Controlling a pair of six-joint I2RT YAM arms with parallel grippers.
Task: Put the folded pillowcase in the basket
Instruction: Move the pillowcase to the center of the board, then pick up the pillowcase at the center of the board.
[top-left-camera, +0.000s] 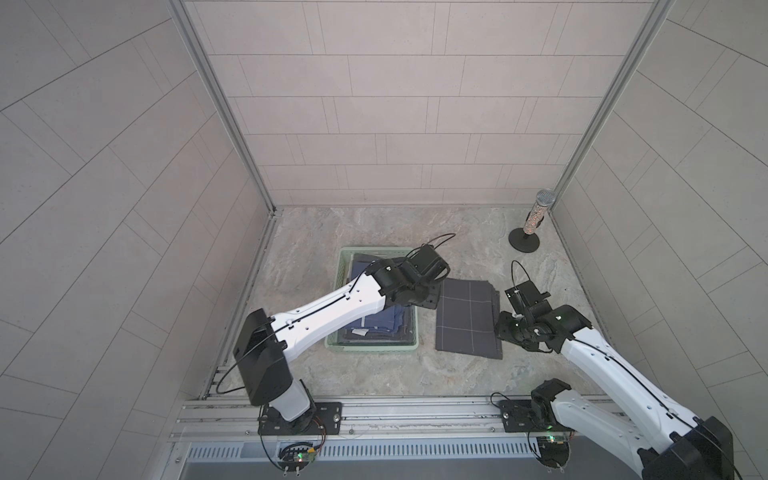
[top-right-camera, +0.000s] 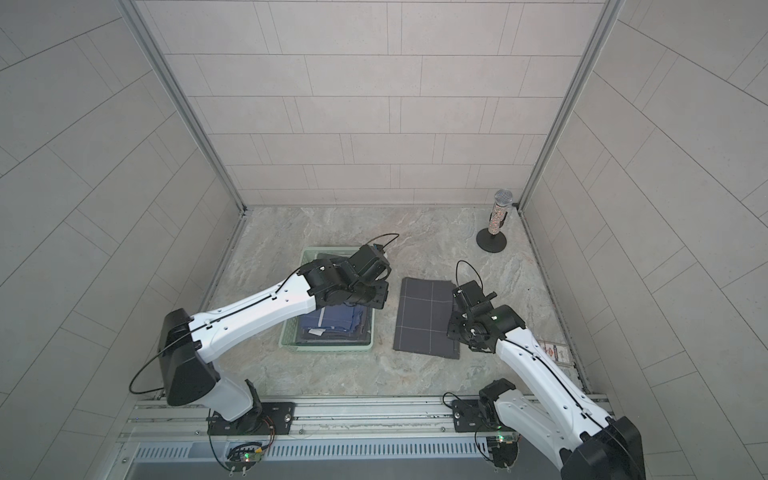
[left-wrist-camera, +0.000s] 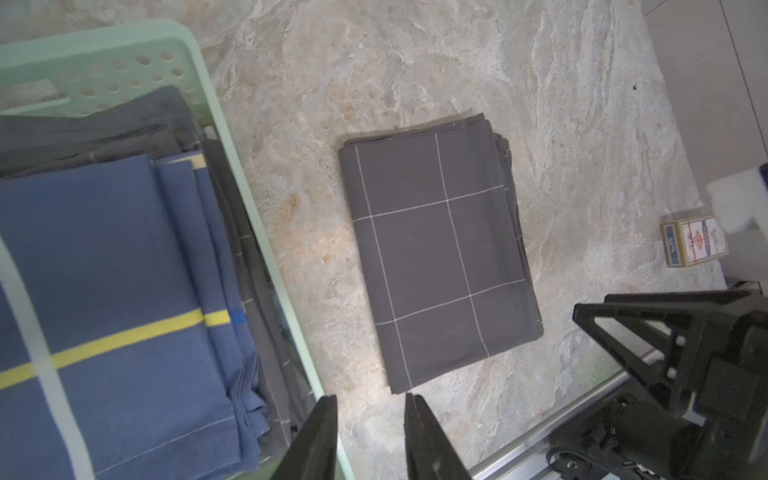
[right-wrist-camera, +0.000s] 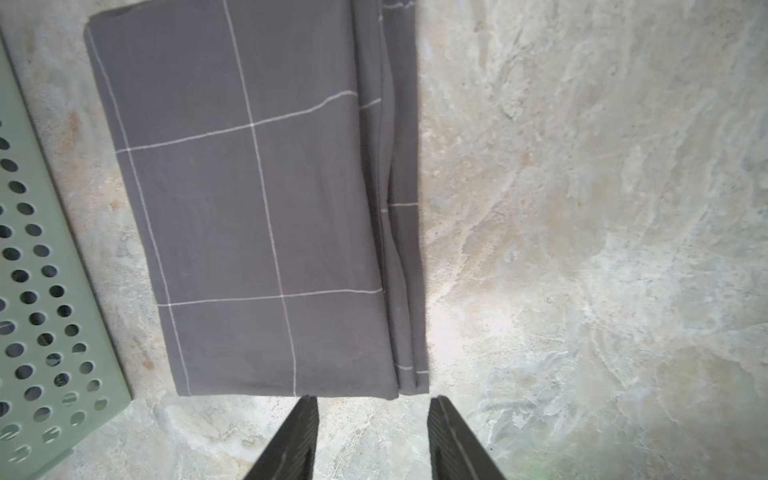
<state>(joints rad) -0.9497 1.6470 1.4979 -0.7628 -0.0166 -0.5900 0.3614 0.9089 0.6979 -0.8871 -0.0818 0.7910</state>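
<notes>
Right, the folded pillowcase (top-left-camera: 467, 318) lies flat on the table (top-left-camera: 374, 232) at three o'clock of the basket (top-left-camera: 370, 350), just beside it and not yet in. The left gripper (left-wrist-camera: 371, 401) hovers by the basket's rim, fingers narrowly parted and empty. The right gripper (right-wrist-camera: 372, 401) waits at the cloth's corner, fingers apart, holding nothing. Grasp, lift and placing all remain, I'd say.

The pillowcase (right-wrist-camera: 257, 208) is matt grey woven cloth; the basket (left-wrist-camera: 104, 41) is smooth mint plastic; the worktop (right-wrist-camera: 582, 208) looks like matt veined stone.
</notes>
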